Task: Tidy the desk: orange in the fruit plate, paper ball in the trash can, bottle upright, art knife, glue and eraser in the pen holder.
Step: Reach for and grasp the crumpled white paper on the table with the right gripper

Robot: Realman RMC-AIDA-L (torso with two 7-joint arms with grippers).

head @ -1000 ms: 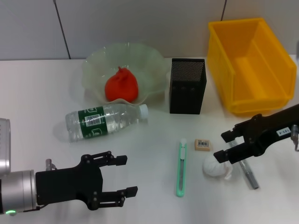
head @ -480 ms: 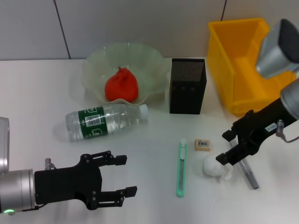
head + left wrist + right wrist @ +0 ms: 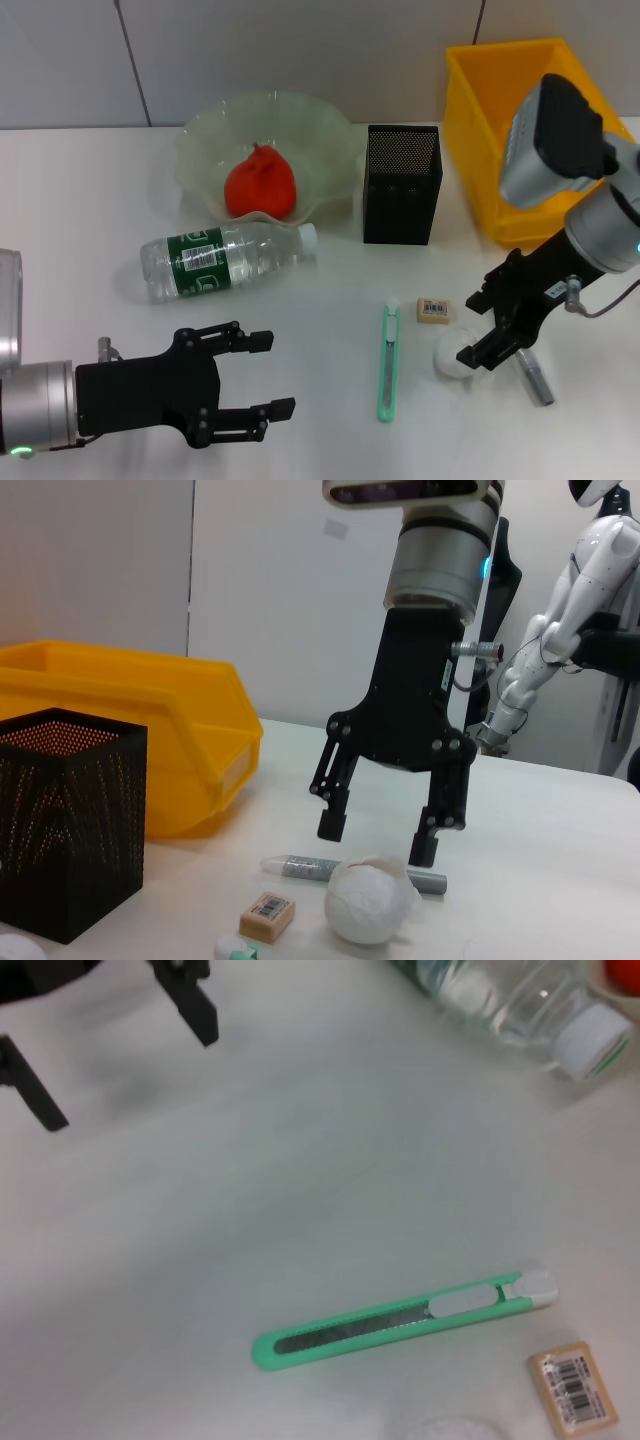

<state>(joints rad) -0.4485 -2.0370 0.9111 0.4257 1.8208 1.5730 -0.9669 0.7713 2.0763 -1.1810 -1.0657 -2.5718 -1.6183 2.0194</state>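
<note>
Swinging upright, my right gripper [image 3: 482, 326] now hangs over the paper ball [image 3: 455, 357], jaws wide, empty. Paper-ball step: I'd lower, close, carry to the bin [image 3: 530, 140]. Left gripper [image 3: 262, 388] parked, open.

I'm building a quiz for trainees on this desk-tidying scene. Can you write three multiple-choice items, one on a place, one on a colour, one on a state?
1. Where is the orange?
A. In the yellow bin
B. In the fruit plate
C. Beside the eraser

2. What colour is the art knife?
A. Green
B. Red
C. Black

3. How is the bottle placed?
A. Upright
B. Inside the pen holder
C. Lying on its side

Answers:
1 B: the orange sits in the fruit plate.
2 A: the art knife has a green body, lying near the eraser.
3 C: the bottle lies flat in front of the plate, left of the pen holder.

The right gripper hangs open over the paper ball; the left gripper waits open near the front edge.
</note>
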